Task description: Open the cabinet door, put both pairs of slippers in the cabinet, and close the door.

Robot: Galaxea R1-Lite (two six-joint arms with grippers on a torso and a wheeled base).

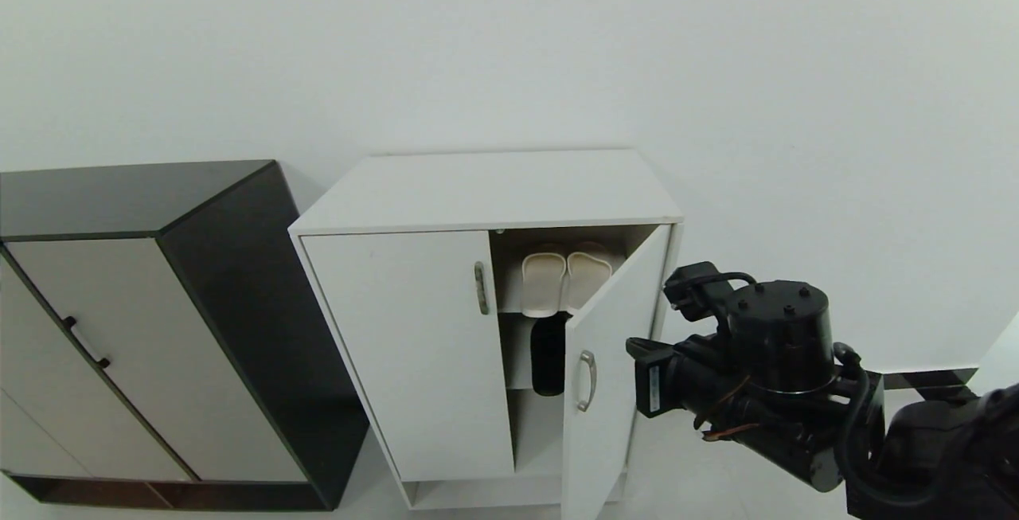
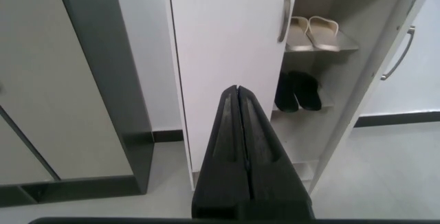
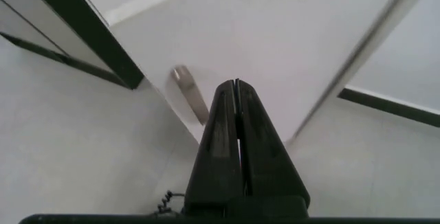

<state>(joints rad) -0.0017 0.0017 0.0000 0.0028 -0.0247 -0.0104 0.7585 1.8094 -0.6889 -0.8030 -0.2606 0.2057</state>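
**Just the door to close**

The right pincer (image 3: 236,84), closed on nothing, sits near the handle (image 3: 190,93) of the half-open door (image 1: 617,345). Inside the cabinet (image 1: 486,185), white slippers (image 1: 565,281) lie above black slippers (image 1: 548,353) (both pairs home). Next, I'd say: push the door shut.

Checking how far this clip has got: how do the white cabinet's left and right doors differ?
The left door is shut flush with the cabinet front; the right door stands swung partly open, leaving the inside in view. The left door's handle sits at its right edge, the right door's handle at its left edge. Both are plain white with a slim metal handle.
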